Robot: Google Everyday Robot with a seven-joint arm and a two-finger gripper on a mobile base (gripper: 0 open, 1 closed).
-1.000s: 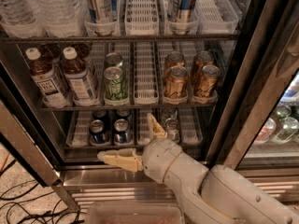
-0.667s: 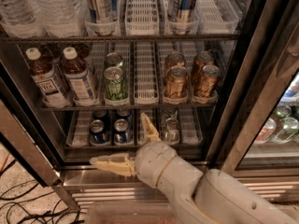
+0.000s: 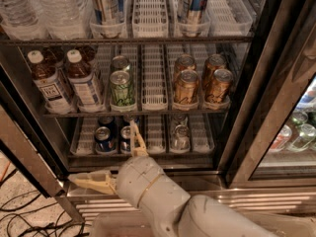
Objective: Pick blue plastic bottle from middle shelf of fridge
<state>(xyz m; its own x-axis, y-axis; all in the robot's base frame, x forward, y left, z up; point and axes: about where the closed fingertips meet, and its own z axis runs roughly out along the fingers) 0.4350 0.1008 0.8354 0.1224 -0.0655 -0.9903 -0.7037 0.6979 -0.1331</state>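
Gripper [image 3: 102, 152] hangs low, left of centre, jaws spread wide and empty, its arm cut off by the bottom edge, well below the blue plastic bottle [image 3: 86, 85] on the middle shelf [image 3: 148, 111].

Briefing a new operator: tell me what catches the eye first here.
The robot's pale arm fills the bottom foreground, its gripper spread open low before the fridge, in front of the blue cans. Above, the middle shelf holds the blue plastic bottle second from left beside a similar bottle, then green cans and gold cans.
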